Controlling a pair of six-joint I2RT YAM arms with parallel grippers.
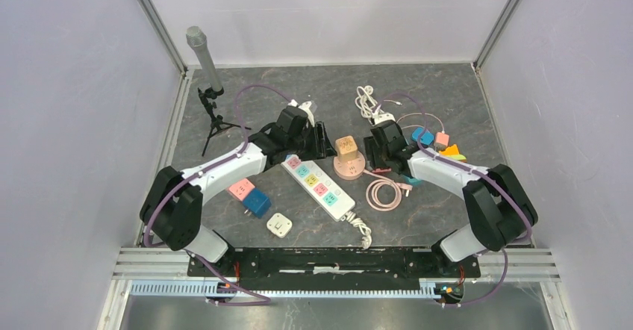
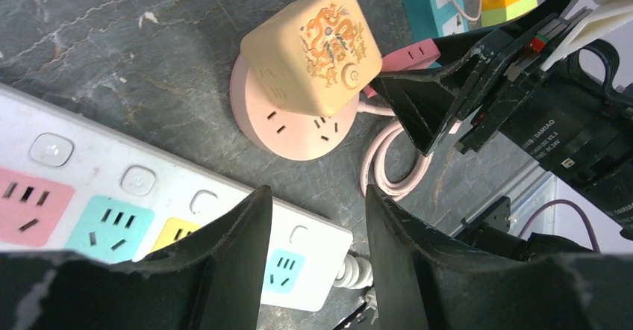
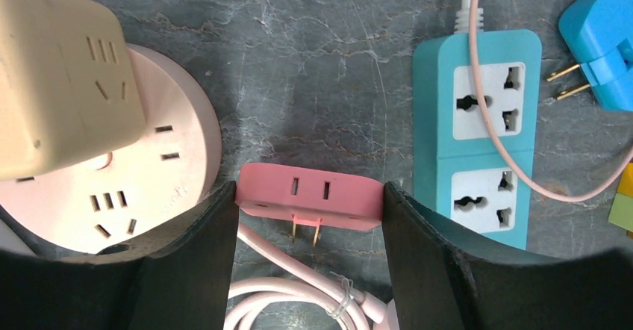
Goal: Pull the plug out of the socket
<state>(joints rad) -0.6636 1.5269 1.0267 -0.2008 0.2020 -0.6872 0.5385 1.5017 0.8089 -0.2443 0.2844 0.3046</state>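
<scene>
From above, we see the round pink socket [image 1: 349, 168] with a beige cube [image 1: 345, 148] on it. The right gripper [image 1: 379, 164] is at its 3 o'clock and the left gripper [image 1: 313, 149] at 10 o'clock.

Left wrist: the left gripper hangs spread and empty over the white power strip [image 2: 149, 188].

Right wrist: the right gripper pinches the pink plug [image 3: 310, 195], prongs bare, at the socket's 3 o'clock.

I see the cube adapter [image 1: 345, 148] sitting on the round socket [image 1: 352, 171] mid-table, with the long power strip [image 1: 319, 187] just left and nearer. The flat plug [image 3: 310, 197] lies just right of the socket, between my right gripper [image 3: 310, 190] fingers. The two-outlet block [image 3: 478, 143] is further right and the coiled cable [image 1: 383, 194] nearer.
</scene>
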